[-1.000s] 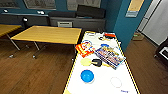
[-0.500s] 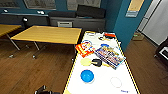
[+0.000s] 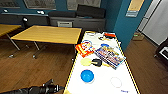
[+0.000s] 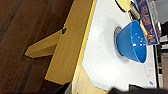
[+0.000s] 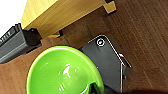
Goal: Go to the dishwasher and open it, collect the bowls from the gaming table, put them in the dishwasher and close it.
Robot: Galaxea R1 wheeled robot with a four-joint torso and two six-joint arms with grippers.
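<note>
The gaming table [image 3: 130,75] has a glossy white top and yellow sides. A bright blue bowl [image 3: 87,75] stands upright near its left edge, and it looms large in the left wrist view [image 4: 131,41]. Further back sit a dark table-tennis paddle and a pale yellow round piece [image 3: 85,61], side by side. My left gripper [image 3: 55,86] hovers open beside the table's near left corner, short of the blue bowl. In the right wrist view a bright green bowl [image 5: 62,72] hangs above the floor by the table's yellow side [image 5: 57,12]; my right gripper [image 5: 96,87] is shut on its rim.
A colourful game box [image 3: 110,56], a red-orange pack [image 3: 84,48] and a white ring [image 3: 115,82] lie on the table top. A wooden desk [image 3: 47,33] stands to the left over brown floor. A teal wall column [image 3: 125,25] rises to the right, dark sofas behind.
</note>
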